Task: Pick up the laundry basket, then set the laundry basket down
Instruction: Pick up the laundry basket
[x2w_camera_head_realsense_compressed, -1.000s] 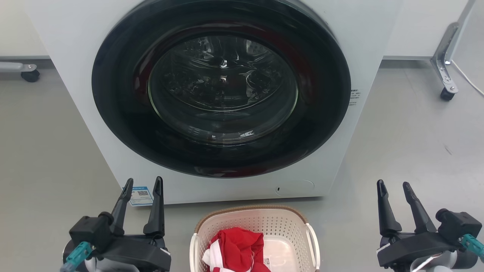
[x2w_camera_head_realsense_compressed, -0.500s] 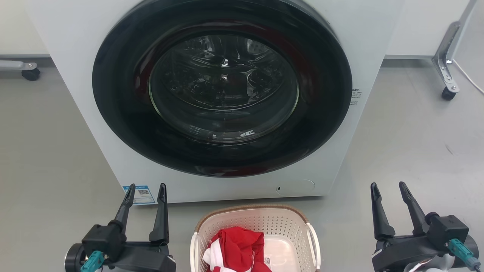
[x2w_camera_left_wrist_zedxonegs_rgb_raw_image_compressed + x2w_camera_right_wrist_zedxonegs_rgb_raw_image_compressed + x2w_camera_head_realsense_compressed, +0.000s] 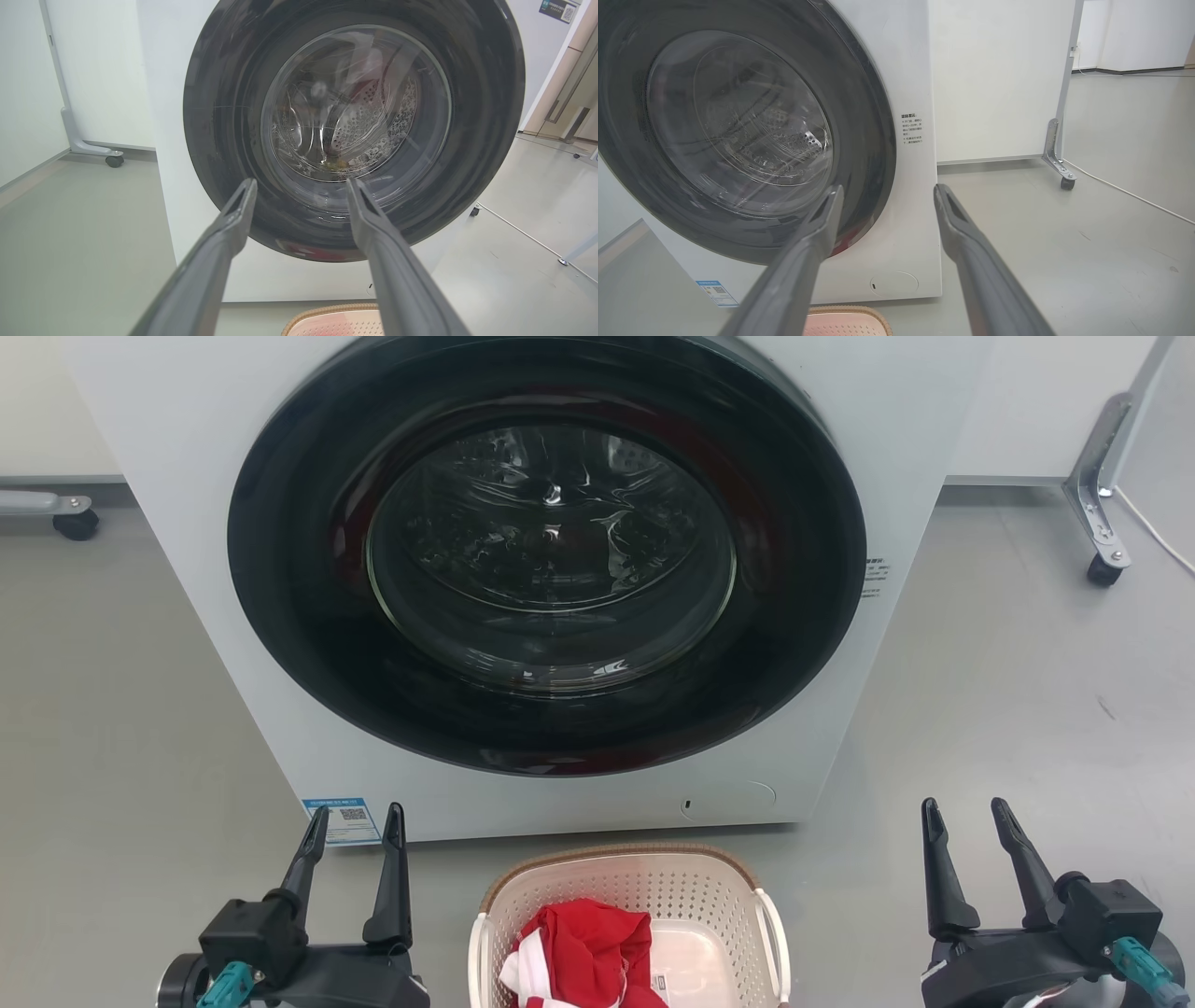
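a big white washing machine [image 3: 560,588] with a round dark glass door stands on the grey floor [image 3: 1008,691]. right in front of it, down on the floor, sits the cream-white plastic laundry basket [image 3: 653,882] with little holes and a brown rim. the left gripper [image 3: 358,808] and the right gripper [image 3: 963,801] hang one on each side of the basket, apart from it. their fingers are spread wide and hold nothing. a red and white cloth [image 3: 583,943] lies in the basket. nothing looks done yet: the picking up and the setting down are both left.

Laundry basket [image 3: 709,887]: cream perforated, brown rim, upright on floor, red cloth inside.
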Tool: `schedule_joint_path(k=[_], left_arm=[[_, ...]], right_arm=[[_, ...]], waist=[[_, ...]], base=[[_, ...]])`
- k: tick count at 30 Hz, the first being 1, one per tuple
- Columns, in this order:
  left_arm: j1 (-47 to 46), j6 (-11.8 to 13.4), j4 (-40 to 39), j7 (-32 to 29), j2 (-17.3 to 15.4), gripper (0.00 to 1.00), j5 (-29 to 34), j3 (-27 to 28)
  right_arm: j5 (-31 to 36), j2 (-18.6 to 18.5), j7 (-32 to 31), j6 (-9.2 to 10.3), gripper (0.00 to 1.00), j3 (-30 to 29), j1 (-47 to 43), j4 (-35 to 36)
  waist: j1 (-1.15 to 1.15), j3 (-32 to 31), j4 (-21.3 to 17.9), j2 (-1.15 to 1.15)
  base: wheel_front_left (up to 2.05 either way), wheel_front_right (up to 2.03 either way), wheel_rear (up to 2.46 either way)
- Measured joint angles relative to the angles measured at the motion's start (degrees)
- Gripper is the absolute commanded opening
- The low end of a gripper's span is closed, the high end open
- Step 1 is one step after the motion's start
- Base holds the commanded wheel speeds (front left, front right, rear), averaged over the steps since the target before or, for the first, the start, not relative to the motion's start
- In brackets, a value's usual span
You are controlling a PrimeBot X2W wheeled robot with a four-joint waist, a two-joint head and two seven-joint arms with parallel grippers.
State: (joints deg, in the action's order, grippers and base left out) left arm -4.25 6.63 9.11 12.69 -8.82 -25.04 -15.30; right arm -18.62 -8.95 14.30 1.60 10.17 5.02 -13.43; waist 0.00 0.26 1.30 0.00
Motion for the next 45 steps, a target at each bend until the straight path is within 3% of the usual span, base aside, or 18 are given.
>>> schedule_joint_path(k=[31, 45], left_arm=[[0.1, 0.5, 1.1, -1.3, 1.6, 1.00, 1.2, 1.0], [0.0, 0.5, 0.9, -1.6, 1.6, 1.00, 3.6, 1.0]], right_arm=[[1.4, 0.6, 0.0, -1.10, 1.00, -1.1, -0.1, 0.0], [1.9, 1.2, 0.0, -1.69, 1.00, -1.4, -0.6, 1.3]], waist=[[0.00, 0.0, 0.0, 0.00], [0.00, 3.7, 0.1, 0.00]], base=[[0.00, 0.00, 0.00], [0.00, 0.00, 0.00]])
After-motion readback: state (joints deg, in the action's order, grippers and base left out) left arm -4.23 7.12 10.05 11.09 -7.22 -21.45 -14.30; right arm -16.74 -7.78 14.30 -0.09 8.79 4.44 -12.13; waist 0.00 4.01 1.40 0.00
